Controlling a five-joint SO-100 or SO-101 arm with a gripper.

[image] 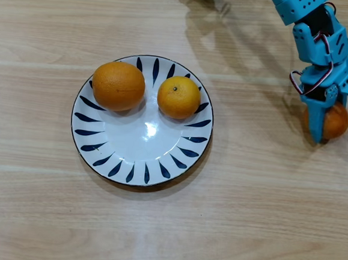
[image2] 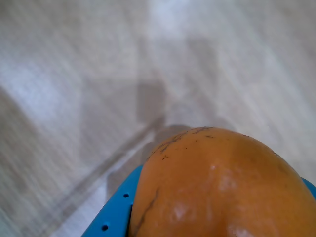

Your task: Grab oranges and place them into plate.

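Observation:
The white plate (image: 142,141) with dark blue petal strokes lies at centre left in the overhead view. Two oranges lie on its far half: a larger one (image: 118,85) on the left and a smaller one (image: 178,96) beside it. My blue gripper (image: 324,125) is far to the right of the plate, shut on the third orange (image: 336,121). In the wrist view that orange (image2: 217,185) fills the lower right, with a blue finger (image2: 116,212) against its left side. Whether it rests on the table or is lifted is unclear.
The pale wooden tabletop (image: 245,220) spreads all around the plate. The blue arm (image: 317,33) comes in from the top right, with red and black wires on it. Its shadow falls on the table at top centre.

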